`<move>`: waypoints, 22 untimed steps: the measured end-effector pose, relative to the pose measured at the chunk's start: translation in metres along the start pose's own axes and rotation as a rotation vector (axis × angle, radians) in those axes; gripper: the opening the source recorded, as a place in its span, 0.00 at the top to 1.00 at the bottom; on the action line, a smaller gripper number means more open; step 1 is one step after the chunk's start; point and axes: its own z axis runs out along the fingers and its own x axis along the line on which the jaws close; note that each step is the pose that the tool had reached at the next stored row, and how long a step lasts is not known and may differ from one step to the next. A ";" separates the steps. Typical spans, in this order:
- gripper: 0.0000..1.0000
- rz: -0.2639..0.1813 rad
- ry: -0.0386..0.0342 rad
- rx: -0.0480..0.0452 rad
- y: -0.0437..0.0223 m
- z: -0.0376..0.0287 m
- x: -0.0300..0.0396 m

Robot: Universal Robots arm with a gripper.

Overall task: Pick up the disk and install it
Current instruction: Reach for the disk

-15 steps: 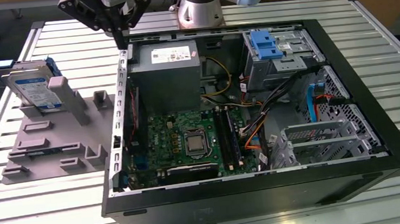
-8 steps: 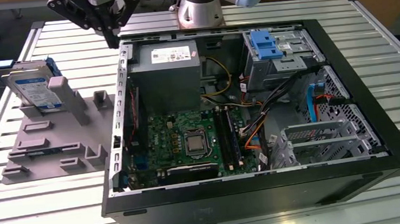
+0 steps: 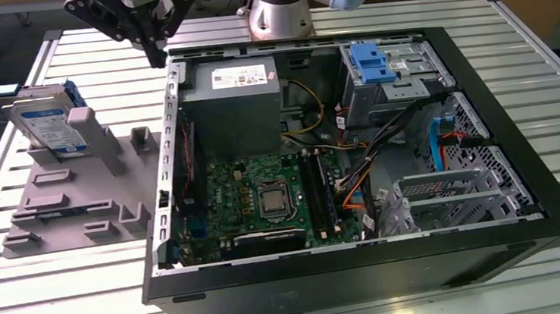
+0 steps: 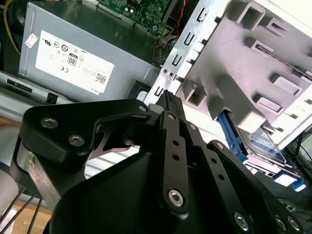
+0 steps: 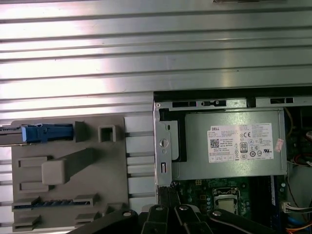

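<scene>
The disk (image 3: 46, 123) stands propped on edge in a grey fixture (image 3: 73, 202), on the exterior view's left of the open computer case (image 3: 371, 269). Its labelled face shows beside a sloped post of the fixture. Its long axis rises at a tilt from the fixture's base toward the far side of the table (image 3: 69, 297), and blue side rails (image 3: 73, 93) run along both long edges. In the second wrist view the disk (image 4: 267, 142) shows behind the fixture (image 4: 253, 63). In the first wrist view a blue rail (image 5: 46, 132) shows edge-on at the fixture's rim.

The gripper (image 3: 156, 55) hangs from the arm (image 3: 287, 4) with its fingers pointing down. It is above the case's far corner on the exterior view's left, near the fixture and apart from the disk. Its fingers are pressed together and hold nothing; in the second wrist view they meet at a single narrow tip (image 4: 168, 97).

Inside the case lie the grey power supply (image 3: 229, 97), the green motherboard (image 3: 263, 193) and a blue bracket (image 3: 368, 62) in the drive cage.
</scene>
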 end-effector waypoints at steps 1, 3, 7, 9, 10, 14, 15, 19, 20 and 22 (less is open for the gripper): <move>0.89 0.000 0.0000 0.0000 -0.0001 0.0000 0.0006; 0.89 0.000 0.0001 0.0001 -0.0002 0.0000 0.0018; 0.89 0.000 0.0001 0.0001 -0.0003 0.0001 0.0041; 0.89 0.000 0.0000 0.0000 -0.0004 0.0002 0.0053; 0.89 0.000 0.0000 0.0000 -0.0004 0.0002 0.0058; 0.89 0.000 0.0000 0.0000 -0.0006 0.0004 0.0079; 0.89 0.000 0.0000 0.0000 -0.0006 0.0005 0.0083; 0.89 0.000 0.0000 0.0000 -0.0007 0.0006 0.0100; 0.89 0.000 0.0000 0.0000 -0.0008 0.0007 0.0105; 0.89 0.000 0.0000 0.0001 -0.0009 0.0007 0.0115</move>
